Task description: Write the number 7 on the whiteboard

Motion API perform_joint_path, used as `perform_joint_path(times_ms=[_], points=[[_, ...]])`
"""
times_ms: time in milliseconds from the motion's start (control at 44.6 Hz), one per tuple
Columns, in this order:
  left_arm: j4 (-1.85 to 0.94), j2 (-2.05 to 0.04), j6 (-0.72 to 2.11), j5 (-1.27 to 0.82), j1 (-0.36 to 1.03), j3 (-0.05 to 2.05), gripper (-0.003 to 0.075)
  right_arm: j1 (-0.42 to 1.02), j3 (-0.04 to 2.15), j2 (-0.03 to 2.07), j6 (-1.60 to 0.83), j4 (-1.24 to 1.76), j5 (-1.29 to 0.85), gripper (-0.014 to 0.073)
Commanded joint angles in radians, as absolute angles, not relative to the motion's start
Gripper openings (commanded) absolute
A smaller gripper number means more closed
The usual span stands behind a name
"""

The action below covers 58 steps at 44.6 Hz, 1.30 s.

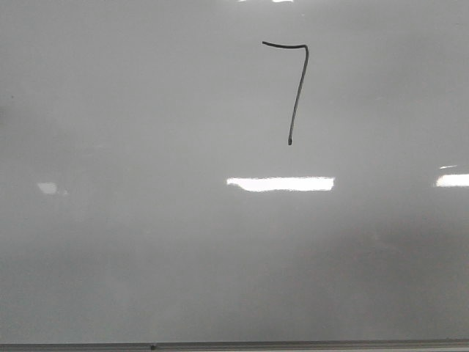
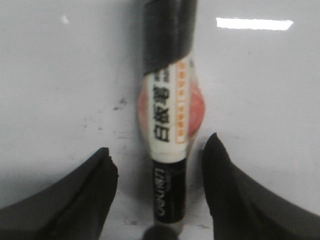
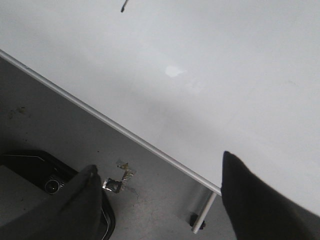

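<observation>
- Pale, glossy whiteboard (image 1: 146, 257) fills the front view, with strips of ceiling-light glare across its middle and a thin grey edge strip along the bottom.
- Number 7 (image 1: 297, 88) sits in the upper middle of the board, slightly right of centre, above the brightest glare strip. No arm or pen covers it in the front view, so the whole figure reads clearly.
- Look of the figure: a thin black line with a short, slightly bowed top bar, a tight corner on the right, and a long downstroke slanting back to the left and ending in a small dot. It is small against the board. By my reading the numeral is complete.
- Left gripper (image 2: 157, 175): jaws spread, with a marker (image 2: 170, 120) lying between them. There is a clear gap on each side of the barrel, so nothing is pinched. The marker has a white printed label and black ends, and lies over a pink-and-white object, off the board surface; likely it is set down because the writing is finished.
- Right gripper (image 3: 160, 185): jaws spread and empty. It hangs over the board's near edge, where the metal strip (image 3: 115, 125) and the grey floor below are visible.
- Only the tail end of the downstroke shows in the right wrist view, well apart from that gripper.
</observation>
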<state>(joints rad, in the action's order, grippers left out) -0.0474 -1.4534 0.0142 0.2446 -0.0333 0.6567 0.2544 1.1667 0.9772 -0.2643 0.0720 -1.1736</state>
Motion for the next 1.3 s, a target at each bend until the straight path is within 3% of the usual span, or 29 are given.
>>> perform_joint_path(times_ms=[0, 336, 695, 1008, 1120, 1188, 1277], points=[[-0.028, -1.373, 0.011, 0.200, -0.025, 0.724, 0.0421, 0.249, 1.212, 0.928, -0.184, 0.009, -1.165, 0.0530], [-0.037, -1.049, 0.011, -0.518, 0.025, 0.972, 0.0420, 0.249, 1.156, 0.695, -0.075, -0.023, -1.152, 0.0530], [-0.035, -0.762, 0.011, -0.842, 0.271, 0.969, 0.0420, 0.249, 0.960, 0.513, -0.018, -0.048, -1.094, 0.0530], [-0.028, -0.578, 0.011, -0.931, 0.278, 0.837, 0.0420, 0.249, 0.846, 0.379, -0.018, -0.070, -1.084, 0.0521], [0.009, -0.548, 0.000, -0.922, 0.278, 0.788, 0.0419, 0.249, 0.841, 0.361, -0.018, -0.070, -1.083, 0.0416], [0.026, -0.545, -0.023, -0.916, 0.278, 0.778, 0.0404, 0.249, 0.841, 0.361, -0.018, -0.070, -1.082, 0.0295], [0.048, -0.544, -0.050, -0.912, 0.278, 0.776, 0.0328, 0.249, 0.841, 0.361, -0.018, -0.070, -1.082, 0.0133]])
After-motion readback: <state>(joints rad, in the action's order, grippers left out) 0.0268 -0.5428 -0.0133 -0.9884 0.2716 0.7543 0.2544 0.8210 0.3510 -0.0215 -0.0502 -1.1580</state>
